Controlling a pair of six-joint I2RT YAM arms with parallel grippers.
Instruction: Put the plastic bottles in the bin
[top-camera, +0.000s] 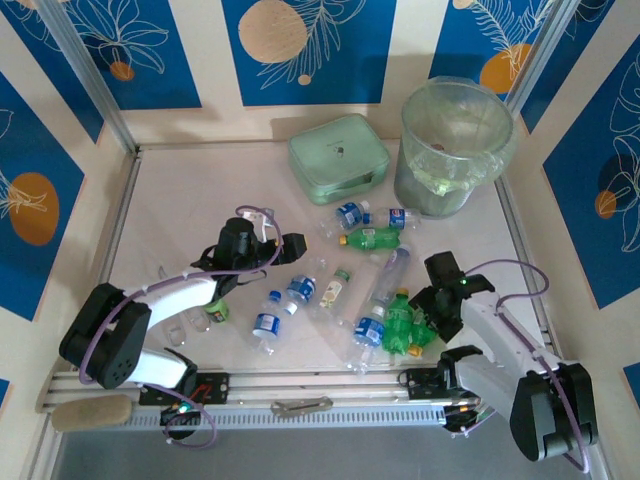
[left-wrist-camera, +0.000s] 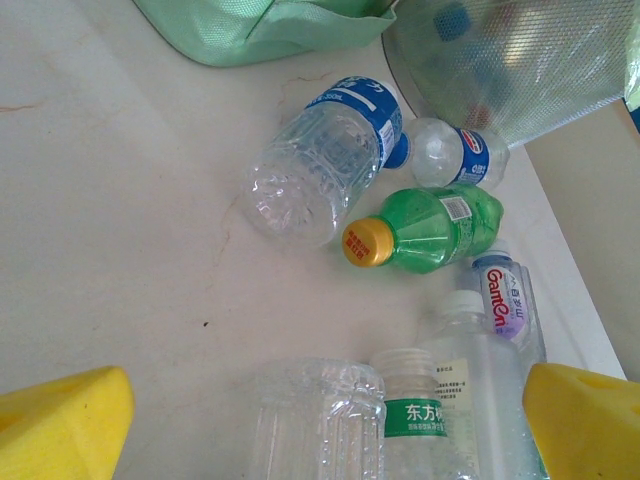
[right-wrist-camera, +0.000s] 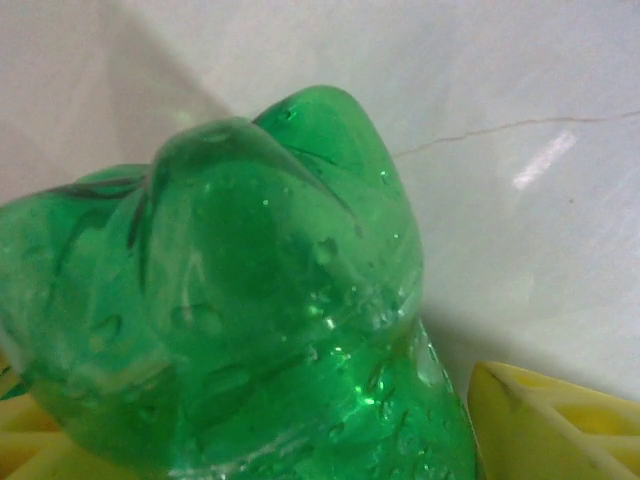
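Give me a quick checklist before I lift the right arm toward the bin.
1. Green bottle sits between the right gripper fingers: ok.
2. Right gripper clamped firmly on it: cannot tell.
3. Left gripper open, holding nothing: ok.
4. Bin upright, top open: ok.
5. Low route to the bin free: not ok. Loose bottles lie on the table before it, so a high lift looks safer.
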